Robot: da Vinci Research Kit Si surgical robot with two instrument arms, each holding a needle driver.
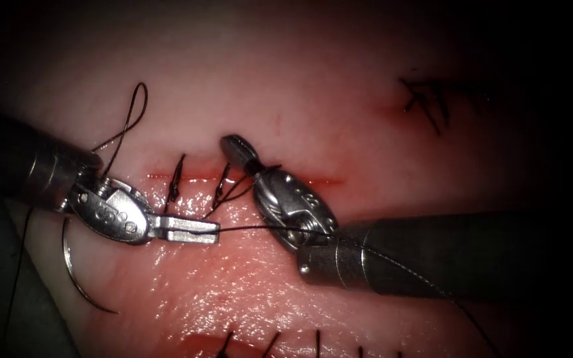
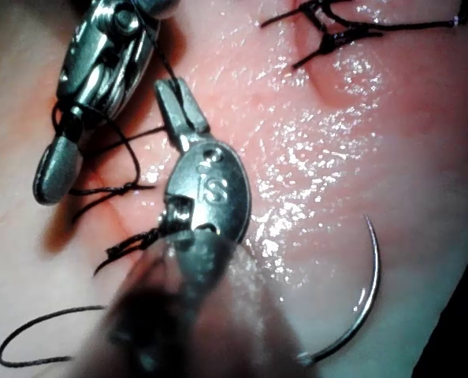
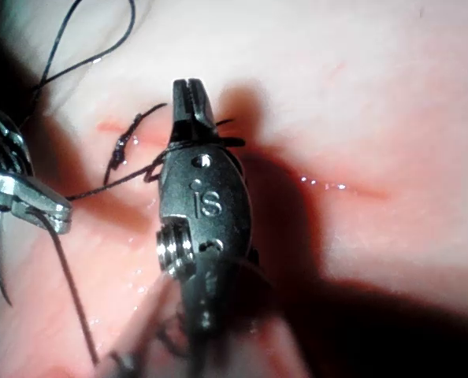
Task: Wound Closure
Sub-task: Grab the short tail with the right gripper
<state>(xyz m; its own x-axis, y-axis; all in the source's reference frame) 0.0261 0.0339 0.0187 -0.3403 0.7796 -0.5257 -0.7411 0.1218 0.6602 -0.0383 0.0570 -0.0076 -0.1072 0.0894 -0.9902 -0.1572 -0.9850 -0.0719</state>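
The tissue [image 1: 339, 99] has a level cut [image 1: 313, 179] with two dark stitches [image 1: 175, 178] at its left part. My left tool [image 1: 212, 230] is shut on the thread [image 1: 266, 229], which runs right over the right tool's shaft. My right tool [image 1: 232, 144] lies over the cut with its jaws shut, thread wound around them [image 3: 206, 143] and nothing seen between them. The curved needle [image 1: 73, 275] lies free on the tissue beyond the cut's left end, held by neither tool and not in the tissue; it shows in the left wrist view [image 2: 368, 291]. A thread loop [image 1: 134, 109] rises behind the left tool.
Older stitches [image 1: 427, 103] sit at the far right of the tissue. A row of several stitches [image 1: 273, 343] lines the near edge. Red fluid [image 1: 233, 265] wets the tissue below the cut. Dark cloth [image 1: 34, 318] borders the tissue on the left.
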